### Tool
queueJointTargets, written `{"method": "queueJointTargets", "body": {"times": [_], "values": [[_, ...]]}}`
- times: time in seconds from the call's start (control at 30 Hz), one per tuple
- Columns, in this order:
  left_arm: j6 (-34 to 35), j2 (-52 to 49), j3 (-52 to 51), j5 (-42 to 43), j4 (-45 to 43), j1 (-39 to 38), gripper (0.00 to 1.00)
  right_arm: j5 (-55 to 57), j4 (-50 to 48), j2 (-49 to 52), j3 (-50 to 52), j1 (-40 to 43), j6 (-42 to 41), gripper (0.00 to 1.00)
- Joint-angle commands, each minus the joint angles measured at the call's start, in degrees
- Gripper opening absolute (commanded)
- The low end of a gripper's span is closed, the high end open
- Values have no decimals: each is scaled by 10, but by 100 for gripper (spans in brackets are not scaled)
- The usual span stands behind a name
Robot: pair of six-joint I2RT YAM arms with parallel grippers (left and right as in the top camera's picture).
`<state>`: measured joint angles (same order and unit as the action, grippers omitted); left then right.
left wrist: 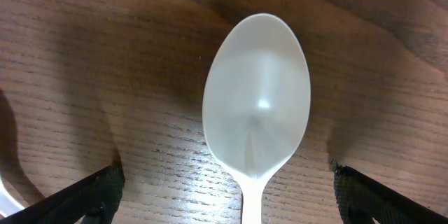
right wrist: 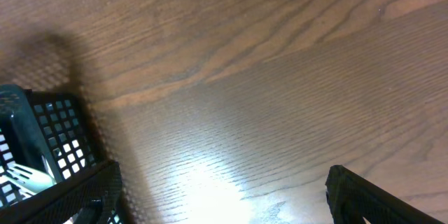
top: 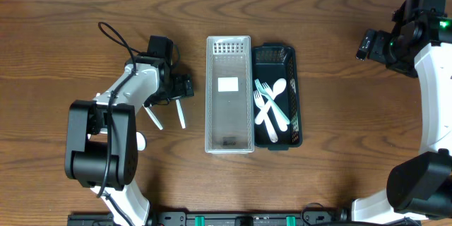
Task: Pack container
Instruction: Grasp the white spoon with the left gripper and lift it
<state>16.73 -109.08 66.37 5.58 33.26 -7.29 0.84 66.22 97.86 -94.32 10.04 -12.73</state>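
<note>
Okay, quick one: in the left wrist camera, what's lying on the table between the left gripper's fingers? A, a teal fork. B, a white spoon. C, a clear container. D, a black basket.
B: the left wrist view shows the bowl of a white spoon lying on the wooden table, centred between the wide-open fingers of the left gripper, which do not touch it.

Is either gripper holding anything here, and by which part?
Nothing is held. The left gripper is open over a white spoon lying on the table; the right gripper is open and empty.
</note>
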Motion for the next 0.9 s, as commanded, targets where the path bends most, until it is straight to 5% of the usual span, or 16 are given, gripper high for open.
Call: {"method": "queueJointTargets", "body": {"times": [0.0, 0.3, 0.4, 0.73, 0.87], "values": [[5, -35, -9, 11, 5, 0, 98, -3, 1, 2, 0, -4, 8, 96], [5, -35, -9, 11, 45, 0, 99, -3, 2, 2, 0, -4, 8, 96], [6, -35, -9, 8, 53, 0, 85, -3, 3, 2, 0, -4, 8, 95], [5, -35, -10, -26, 55, 0, 85, -3, 5, 2, 0, -4, 8, 96], [5, -35, -10, -26, 55, 0, 72, -3, 5, 2, 0, -4, 8, 96]]}}
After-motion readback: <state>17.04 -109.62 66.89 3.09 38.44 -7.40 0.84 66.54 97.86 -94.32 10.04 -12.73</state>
